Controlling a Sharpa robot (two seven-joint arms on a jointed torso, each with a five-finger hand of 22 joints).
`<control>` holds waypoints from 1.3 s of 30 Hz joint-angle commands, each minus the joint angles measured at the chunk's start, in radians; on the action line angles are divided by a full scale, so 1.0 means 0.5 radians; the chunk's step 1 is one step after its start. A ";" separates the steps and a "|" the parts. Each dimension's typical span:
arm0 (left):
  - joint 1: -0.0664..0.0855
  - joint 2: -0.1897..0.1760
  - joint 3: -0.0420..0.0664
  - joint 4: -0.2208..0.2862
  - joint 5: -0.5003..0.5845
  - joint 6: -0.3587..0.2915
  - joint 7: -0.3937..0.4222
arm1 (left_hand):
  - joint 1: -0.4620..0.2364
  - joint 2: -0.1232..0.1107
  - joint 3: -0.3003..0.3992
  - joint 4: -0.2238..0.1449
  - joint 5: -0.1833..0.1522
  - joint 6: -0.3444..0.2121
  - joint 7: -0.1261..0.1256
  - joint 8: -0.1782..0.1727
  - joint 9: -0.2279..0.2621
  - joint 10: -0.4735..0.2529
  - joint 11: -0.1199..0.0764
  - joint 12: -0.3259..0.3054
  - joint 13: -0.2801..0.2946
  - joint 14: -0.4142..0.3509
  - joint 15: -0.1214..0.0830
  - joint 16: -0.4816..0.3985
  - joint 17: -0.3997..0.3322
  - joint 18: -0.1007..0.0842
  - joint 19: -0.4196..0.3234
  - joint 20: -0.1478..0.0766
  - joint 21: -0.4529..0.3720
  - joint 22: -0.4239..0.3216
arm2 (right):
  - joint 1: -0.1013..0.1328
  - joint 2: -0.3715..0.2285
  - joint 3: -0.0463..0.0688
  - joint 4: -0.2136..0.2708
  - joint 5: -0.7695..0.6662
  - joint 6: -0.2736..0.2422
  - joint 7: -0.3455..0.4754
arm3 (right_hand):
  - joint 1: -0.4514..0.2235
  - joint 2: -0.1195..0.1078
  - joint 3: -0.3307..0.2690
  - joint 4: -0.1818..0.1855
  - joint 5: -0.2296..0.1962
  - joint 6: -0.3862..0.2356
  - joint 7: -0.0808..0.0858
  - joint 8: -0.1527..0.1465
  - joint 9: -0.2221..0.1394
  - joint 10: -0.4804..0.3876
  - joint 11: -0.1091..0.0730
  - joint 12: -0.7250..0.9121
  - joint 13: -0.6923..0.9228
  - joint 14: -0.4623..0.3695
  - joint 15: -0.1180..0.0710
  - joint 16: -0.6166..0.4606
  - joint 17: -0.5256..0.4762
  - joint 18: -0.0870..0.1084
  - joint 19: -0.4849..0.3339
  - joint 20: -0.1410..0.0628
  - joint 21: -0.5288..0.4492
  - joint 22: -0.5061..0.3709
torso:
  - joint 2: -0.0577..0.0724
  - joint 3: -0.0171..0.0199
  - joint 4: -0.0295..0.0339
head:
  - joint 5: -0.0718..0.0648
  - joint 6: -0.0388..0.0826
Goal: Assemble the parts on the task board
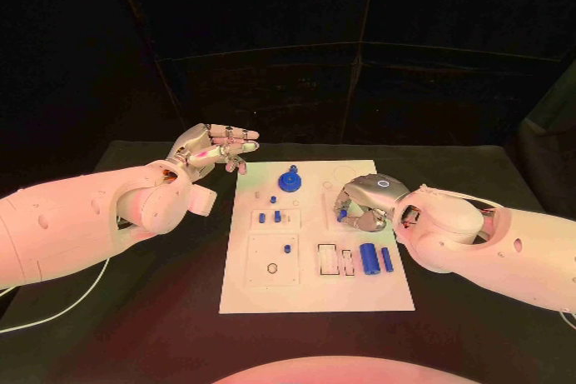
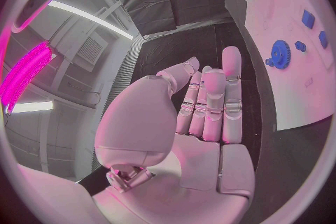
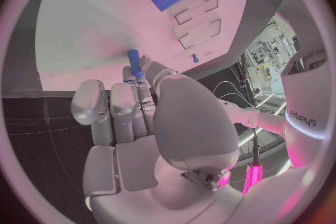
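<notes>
1. One small blue peg (image 3: 133,61) was seen pinched at the fingertips of the right hand (image 1: 363,207), just right of the centre of the head view, over the right half of the task board (image 1: 315,296); in the head view a trace of blue showed under the curled fingers.
2. In the right wrist view the peg was held end-down against or just above the white plate; actual contact could not be told.
3. Several other parts lay on the board: a blue gear (image 1: 290,182) near its upper middle, small blue pieces (image 1: 275,209) left of centre, one small piece (image 1: 287,249) in the lower left square, and two blue cylinders (image 1: 375,258) at the lower right beside two empty rectangular slots (image 1: 335,259).
4. The left hand (image 1: 216,150) was held off the board's upper left corner, in the upper left of the frame, palm sideways, fingers together and nothing grasped; the left wrist view showed the fingers straight and close together.
5. The step in hand was judged to be the seating of the held peg in a hole on the right of the board, with most parts not yet assembled.
6. The next move was judged to call for the peg to be kept upright, lined up over its hole and pressed straight down before release; a tilt could jam it.
</notes>
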 commanded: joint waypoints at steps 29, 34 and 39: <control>0.003 0.003 0.001 -0.007 0.007 0.032 -0.010 | 0.003 0.010 -0.010 0.003 -0.003 0.003 0.011 0.006 -0.002 -0.008 0.010 0.015 -0.002 -0.011 0.000 -0.011 -0.005 0.028 -0.008 0.003 -0.014 -0.003 | 0.003 -0.092 0.064 0.190 -0.008 -0.218 0.033 | 0.042 -0.005 0.269 -0.083 -0.021 0.151 0.005 0.030 0.011 0.204 -0.023 -0.065 0.008 0.042 -0.037 0.096 0.094 -0.051 0.115 -0.022 0.137 0.190 | -0.004 -0.0005 -0.003 | -0.010 -0.011; 0.003 0.005 0.001 -0.010 0.007 0.032 -0.009 | 0.003 0.010 -0.010 0.003 -0.003 0.003 0.011 0.006 -0.002 -0.008 0.010 0.015 -0.002 -0.011 0.000 -0.011 -0.005 0.028 -0.008 0.003 -0.014 -0.003 | 0.010 -0.128 0.097 0.284 0.016 -0.271 0.046 | 0.040 -0.013 0.279 -0.091 -0.020 0.145 0.009 0.024 0.008 0.204 -0.020 -0.077 0.007 0.043 -0.035 0.102 0.100 -0.052 0.116 -0.021 0.141 0.195 | -0.004 -0.0017 -0.001 | -0.010 -0.011; 0.003 0.008 0.001 -0.011 0.007 0.031 -0.008 | 0.003 0.010 -0.010 0.003 -0.003 0.003 0.011 0.006 -0.002 -0.008 0.010 0.015 -0.002 -0.011 0.000 -0.011 -0.005 0.028 -0.008 0.003 -0.014 -0.003 | 0.013 -0.081 0.106 0.332 0.087 -0.272 0.075 | 0.040 -0.016 0.289 -0.097 -0.019 0.142 0.011 0.020 0.006 0.203 -0.017 -0.085 0.006 0.043 -0.033 0.107 0.105 -0.053 0.119 -0.020 0.147 0.202 | -0.001 -0.0023 -0.001 | 0.003 -0.015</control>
